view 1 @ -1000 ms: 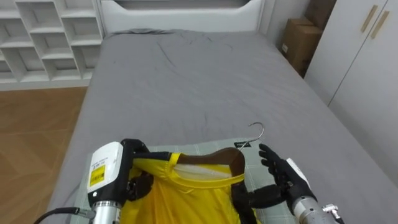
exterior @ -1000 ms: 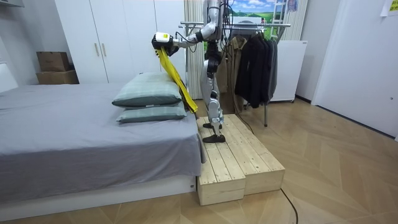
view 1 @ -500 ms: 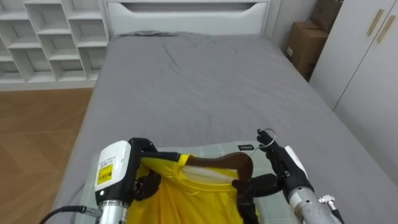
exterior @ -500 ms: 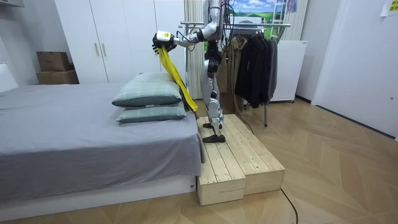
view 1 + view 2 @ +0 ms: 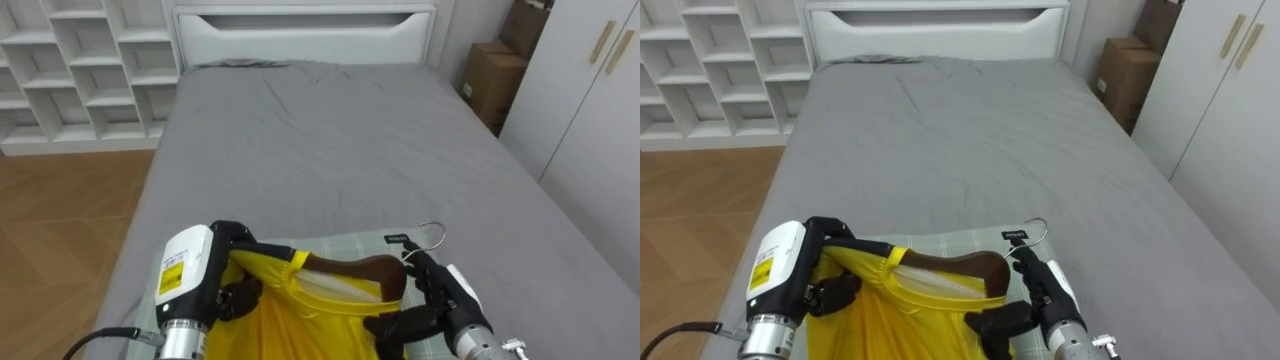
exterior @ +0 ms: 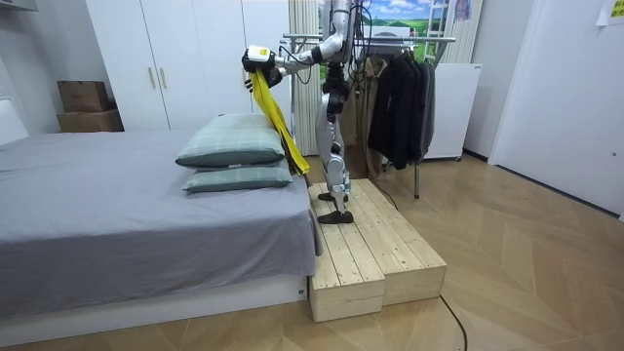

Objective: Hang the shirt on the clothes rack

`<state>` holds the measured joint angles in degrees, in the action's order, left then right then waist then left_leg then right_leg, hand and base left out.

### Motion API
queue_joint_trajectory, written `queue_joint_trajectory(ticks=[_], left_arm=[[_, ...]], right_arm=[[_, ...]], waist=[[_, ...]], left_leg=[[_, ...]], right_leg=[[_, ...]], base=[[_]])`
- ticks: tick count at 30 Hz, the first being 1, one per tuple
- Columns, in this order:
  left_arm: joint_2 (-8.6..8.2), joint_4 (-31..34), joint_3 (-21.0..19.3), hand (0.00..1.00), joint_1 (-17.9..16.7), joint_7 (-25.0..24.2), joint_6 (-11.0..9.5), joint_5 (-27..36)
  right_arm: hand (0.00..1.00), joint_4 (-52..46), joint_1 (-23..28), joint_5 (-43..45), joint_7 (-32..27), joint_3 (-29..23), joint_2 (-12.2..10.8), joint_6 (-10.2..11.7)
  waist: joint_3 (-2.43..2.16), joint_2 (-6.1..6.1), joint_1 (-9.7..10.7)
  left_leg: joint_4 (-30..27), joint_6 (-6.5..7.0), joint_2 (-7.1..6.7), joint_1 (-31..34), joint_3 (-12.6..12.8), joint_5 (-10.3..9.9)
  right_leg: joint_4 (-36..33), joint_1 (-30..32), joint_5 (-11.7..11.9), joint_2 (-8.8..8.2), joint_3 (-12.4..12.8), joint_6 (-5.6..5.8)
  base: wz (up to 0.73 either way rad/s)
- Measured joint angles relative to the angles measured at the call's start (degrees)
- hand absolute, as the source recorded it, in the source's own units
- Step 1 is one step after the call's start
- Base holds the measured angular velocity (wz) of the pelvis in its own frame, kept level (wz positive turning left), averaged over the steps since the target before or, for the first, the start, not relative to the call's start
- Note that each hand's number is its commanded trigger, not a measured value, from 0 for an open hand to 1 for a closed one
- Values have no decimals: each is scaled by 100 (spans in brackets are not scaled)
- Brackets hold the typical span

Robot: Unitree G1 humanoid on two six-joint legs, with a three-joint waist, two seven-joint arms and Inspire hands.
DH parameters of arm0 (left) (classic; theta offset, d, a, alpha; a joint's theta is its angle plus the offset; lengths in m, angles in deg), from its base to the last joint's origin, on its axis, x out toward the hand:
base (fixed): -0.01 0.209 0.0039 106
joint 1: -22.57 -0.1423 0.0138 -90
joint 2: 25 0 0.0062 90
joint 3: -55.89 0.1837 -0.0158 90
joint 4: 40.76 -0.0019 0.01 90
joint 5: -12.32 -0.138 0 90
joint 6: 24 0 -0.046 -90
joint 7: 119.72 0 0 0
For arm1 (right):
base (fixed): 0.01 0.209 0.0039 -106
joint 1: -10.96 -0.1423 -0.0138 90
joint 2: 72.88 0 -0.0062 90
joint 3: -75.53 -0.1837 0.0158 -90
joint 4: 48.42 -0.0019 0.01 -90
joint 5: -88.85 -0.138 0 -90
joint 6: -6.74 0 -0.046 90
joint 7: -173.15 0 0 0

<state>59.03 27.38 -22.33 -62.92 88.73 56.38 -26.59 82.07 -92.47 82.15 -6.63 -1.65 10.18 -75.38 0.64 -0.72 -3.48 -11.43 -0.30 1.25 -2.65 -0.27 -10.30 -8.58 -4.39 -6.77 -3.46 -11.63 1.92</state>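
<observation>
your left hand (image 5: pixel 236 297) is raised in front of the chest, palm turned inward, its dark fingers curled into the bright yellow cloth garment (image 5: pixel 300 325) at one shoulder end of the curved brown wooden hanger (image 5: pixel 355 270). your right hand (image 5: pixel 428 285) comes in from the lower right, its fingers open at the hanger's neck just under the thin metal hook (image 5: pixel 431 232) and its thumb tucked below. so the garment sits on the hanger, held up by your left hand above the green checked pillow (image 5: pixel 335 244) and the grey-sheeted bed (image 5: pixel 330 140), with its yellow length hanging down toward the pillows in the room view. there you stand on the pale wooden platform (image 6: pixel 375 249) beside the bed, with the metal clothes rack (image 6: pixel 400 41) of dark coats behind you.

a second ago your right hand was spread and apart from the hanger, beside the hook; half a second ago it had reached the neck, and now it is still open there. the left hand's grip is unchanged. your head camera has tipped up a little.

a small dark tag (image 5: pixel 398 239) sits by the hook; its print is too small to read.
</observation>
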Motion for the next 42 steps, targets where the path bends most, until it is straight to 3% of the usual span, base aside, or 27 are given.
queue_joint_trajectory(ticks=[21,22,23,25,42], left_arm=[[2,283,44,100,0,11,-163,-3],[2,288,44,100,0,11,-163,-4],[2,294,44,100,0,11,-163,-3],[1,320,44,100,-1,11,-163,-4],[1,340,103,100,0,16,-163,-9]], right_arm=[[0,273,-1,-11,247,-21,2,34],[32,327,-2,-11,250,-22,1,34],[80,353,-2,-11,251,-26,0,33],[100,421,-1,-11,255,-34,-1,32],[100,838,0,1,381,-39,0,30]], waist=[[21,-4,23],[22,-6,19],[25,-11,21],[34,-20,14],[30,-2,23]], left_leg=[[18,-1,-14,-5,-138,-1],[20,-1,-15,-5,-140,-1],[21,-1,-19,-7,-141,-1],[21,-1,-32,-4,-140,-1],[55,-1,-58,-66,-147,-1]], right_leg=[[98,-98,-4,-1,-111,4],[99,-99,-19,-1,-111,6],[99,-104,-35,-5,-111,16],[99,-109,-72,-16,-115,24],[93,-146,-84,-42,-116,31]], base=[[2],[0],[0],[3],[0]])
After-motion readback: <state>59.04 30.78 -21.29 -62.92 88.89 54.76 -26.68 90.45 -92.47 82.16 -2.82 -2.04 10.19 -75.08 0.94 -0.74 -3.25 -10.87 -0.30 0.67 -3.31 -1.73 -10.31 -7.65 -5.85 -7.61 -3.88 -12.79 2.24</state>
